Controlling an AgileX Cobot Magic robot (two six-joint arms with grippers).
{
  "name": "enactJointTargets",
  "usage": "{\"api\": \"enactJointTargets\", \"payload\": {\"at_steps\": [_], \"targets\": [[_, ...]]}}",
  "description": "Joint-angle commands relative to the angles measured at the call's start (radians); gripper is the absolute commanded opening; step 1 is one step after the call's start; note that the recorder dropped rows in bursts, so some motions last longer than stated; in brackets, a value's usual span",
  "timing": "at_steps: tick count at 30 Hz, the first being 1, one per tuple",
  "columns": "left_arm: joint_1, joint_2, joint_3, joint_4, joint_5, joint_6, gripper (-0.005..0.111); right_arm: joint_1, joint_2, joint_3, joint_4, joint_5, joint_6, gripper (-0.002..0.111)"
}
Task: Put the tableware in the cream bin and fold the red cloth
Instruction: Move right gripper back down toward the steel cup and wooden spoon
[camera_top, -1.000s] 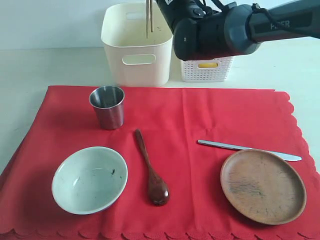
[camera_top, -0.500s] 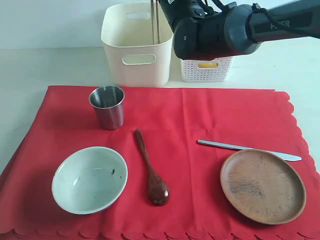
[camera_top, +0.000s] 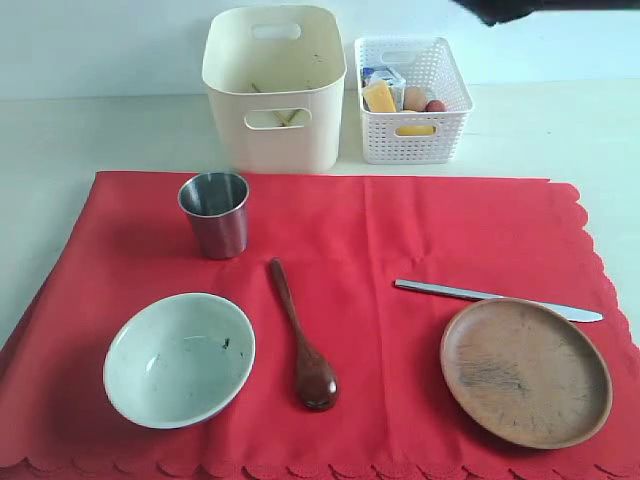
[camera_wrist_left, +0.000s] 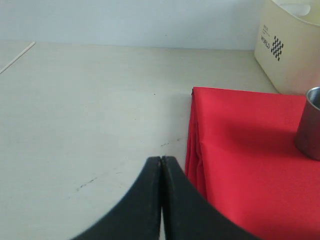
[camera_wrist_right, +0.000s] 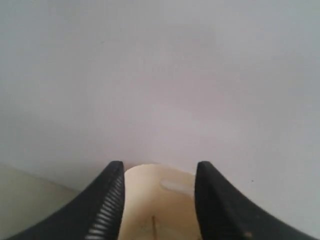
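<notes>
Right arm lifted to top edge; wooden chopsticks now lie in tall cream plastic bin, upper middle. Claws: right gripper parted, empty; left gripper closed, empty.

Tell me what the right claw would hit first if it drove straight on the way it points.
Probably the cream bin, framed between the jaws of the open right claw. Depth is unclear here, so it could instead clear the rim and reach the pale wall behind.
</notes>
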Motion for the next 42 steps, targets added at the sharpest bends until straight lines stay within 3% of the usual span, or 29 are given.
{"api": "enactJointTargets", "payload": {"at_steps": [1, 5, 11, 18, 24, 31, 37, 42], "targets": [[-0.001, 0.008, -0.001, -0.005, -0.007, 0.000, 0.001, 0.000, -0.102, 0.006, 0.011, 0.238, -0.064, 0.027], [-0.001, 0.008, -0.001, -0.005, -0.007, 0.000, 0.001, 0.000, -0.160, 0.006, -0.006, 0.374, -0.065, 0.015], [-0.001, 0.008, -0.001, -0.005, -0.007, 0.000, 0.001, -0.002, -0.186, 0.006, -0.103, 0.524, 0.004, 0.006], [-0.001, 0.008, -0.001, -0.005, -0.007, 0.000, 0.001, -0.002, -0.184, 0.006, -0.600, 0.690, 0.425, 0.006], [-0.001, 0.008, -0.001, -0.005, -0.007, 0.000, 0.001, -0.002, -0.175, 0.006, -0.832, 0.870, 0.646, 0.006], [-0.001, 0.008, -0.001, -0.005, -0.007, 0.000, 0.001, 0.000, -0.090, 0.006, -0.773, 1.021, 0.687, 0.006], [-0.001, 0.008, -0.001, -0.005, -0.007, 0.000, 0.001, 0.013, 0.032, 0.006, -0.456, 1.040, 0.451, 0.006], [-0.001, 0.008, -0.001, -0.005, -0.007, 0.000, 0.001, 0.075, 0.123, 0.006, -0.468, 1.036, 0.451, 0.006]]}}
